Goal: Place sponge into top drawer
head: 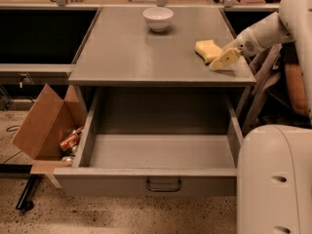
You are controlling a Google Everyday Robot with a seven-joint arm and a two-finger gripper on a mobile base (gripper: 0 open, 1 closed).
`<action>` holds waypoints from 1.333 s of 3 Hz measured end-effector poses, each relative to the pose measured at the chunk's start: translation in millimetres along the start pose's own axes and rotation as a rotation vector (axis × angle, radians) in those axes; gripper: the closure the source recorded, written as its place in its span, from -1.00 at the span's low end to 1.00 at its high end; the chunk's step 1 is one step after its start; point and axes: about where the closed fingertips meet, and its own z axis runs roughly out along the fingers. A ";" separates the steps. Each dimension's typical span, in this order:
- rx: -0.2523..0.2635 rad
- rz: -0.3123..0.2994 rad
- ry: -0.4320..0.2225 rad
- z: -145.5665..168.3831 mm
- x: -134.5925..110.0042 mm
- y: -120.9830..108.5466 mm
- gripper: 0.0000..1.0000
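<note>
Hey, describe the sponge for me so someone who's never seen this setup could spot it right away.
Start at the grey table above the open top drawer. Near its right edge, next to the robot's claw, lies the sponge. It is a pale yellow foam block, unlike the round white bowl at the table's back.

The one camera looks down from above and in front, facing the counter and open drawer squarely, fairly near; the robot's body crowds the lower right corner; the gripper shows at right, over the counter, just beside the sponge.
</note>
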 end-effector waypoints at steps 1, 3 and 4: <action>0.001 -0.021 -0.024 -3.4 -9.8 0.9 0.31; -0.005 -0.136 -0.096 -26.4 -55.0 17.9 1.00; -0.021 -0.223 -0.135 -50.1 -77.7 35.9 1.00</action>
